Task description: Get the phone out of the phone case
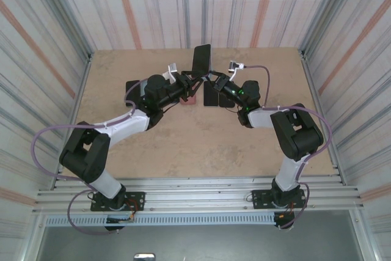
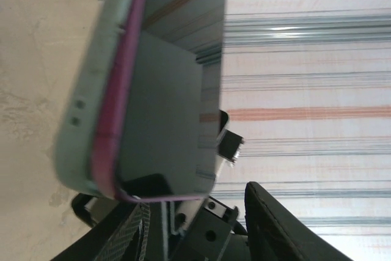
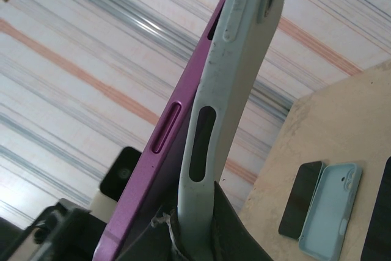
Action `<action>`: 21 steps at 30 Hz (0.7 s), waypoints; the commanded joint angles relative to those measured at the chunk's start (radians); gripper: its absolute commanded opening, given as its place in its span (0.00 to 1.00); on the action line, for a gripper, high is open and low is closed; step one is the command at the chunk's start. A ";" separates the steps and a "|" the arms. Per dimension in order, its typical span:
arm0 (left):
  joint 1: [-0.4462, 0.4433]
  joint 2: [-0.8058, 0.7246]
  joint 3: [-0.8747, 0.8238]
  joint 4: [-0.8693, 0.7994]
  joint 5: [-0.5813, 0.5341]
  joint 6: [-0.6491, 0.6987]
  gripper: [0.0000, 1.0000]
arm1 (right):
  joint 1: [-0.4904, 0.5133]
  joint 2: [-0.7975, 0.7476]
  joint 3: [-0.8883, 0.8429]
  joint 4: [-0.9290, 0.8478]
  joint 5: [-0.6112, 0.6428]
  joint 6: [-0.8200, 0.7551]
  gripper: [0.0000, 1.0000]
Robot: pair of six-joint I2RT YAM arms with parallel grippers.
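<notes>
1 phone (image 3: 165, 132), frame centre, is sitting partly free of phone case (image 3: 235, 71). Right pincer (image 3: 189, 236) is clamping shut on its lip; left pincer (image 1: 192, 82): cannot tell. Peel slowly, bracing phone.

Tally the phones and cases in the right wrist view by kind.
Phones: 2, purple phone, dark phone
Cases: 2, pale case, light blue case
Total: 4, not counting the cut-off dark thing at the right edge.

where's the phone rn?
Top view, far centre: the phone is held upright above the table, between the left gripper and right gripper.
</notes>
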 commanded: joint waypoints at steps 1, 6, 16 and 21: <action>0.014 0.005 -0.009 0.020 -0.033 0.009 0.44 | 0.012 -0.049 0.000 0.098 -0.026 -0.033 0.01; 0.020 0.019 0.016 0.029 -0.042 0.003 0.43 | 0.017 -0.052 -0.006 0.098 -0.031 -0.044 0.01; 0.038 0.021 0.043 0.042 -0.058 -0.013 0.35 | 0.031 -0.067 -0.046 0.088 -0.046 -0.105 0.00; 0.046 0.008 0.065 0.019 -0.054 0.001 0.30 | 0.044 -0.085 -0.072 0.050 -0.051 -0.157 0.00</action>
